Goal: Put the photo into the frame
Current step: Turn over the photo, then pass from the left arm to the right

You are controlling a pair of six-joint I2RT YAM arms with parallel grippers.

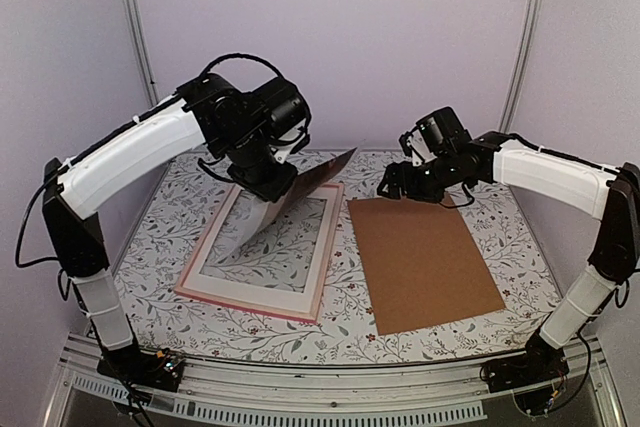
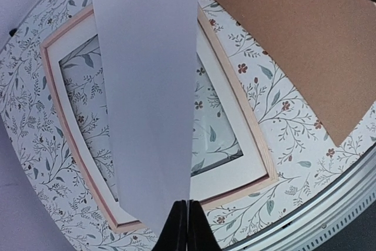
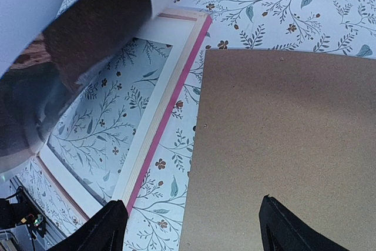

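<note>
My left gripper (image 1: pixel 268 187) (image 2: pixel 188 223) is shut on an edge of the photo (image 1: pixel 312 177), holding it tilted above the frame (image 1: pixel 250 303). The left wrist view shows the photo's plain white back (image 2: pixel 147 86) hanging over the frame's pink border (image 2: pixel 236 89). In the right wrist view the dark reddish picture side (image 3: pixel 70 57) curves over the frame (image 3: pixel 170 107). The frame lies flat on the left half of the table with a white mat (image 1: pixel 215 265) inside it. My right gripper (image 1: pixel 392 185) (image 3: pixel 191 203) stands open and holds nothing, above the far left corner of the backing board.
A plain brown backing board (image 1: pixel 425 262) (image 3: pixel 288 133) lies flat to the right of the frame, a narrow strip of flowered tablecloth (image 1: pixel 350 322) between them. A metal rail (image 1: pixel 330 387) runs along the near table edge.
</note>
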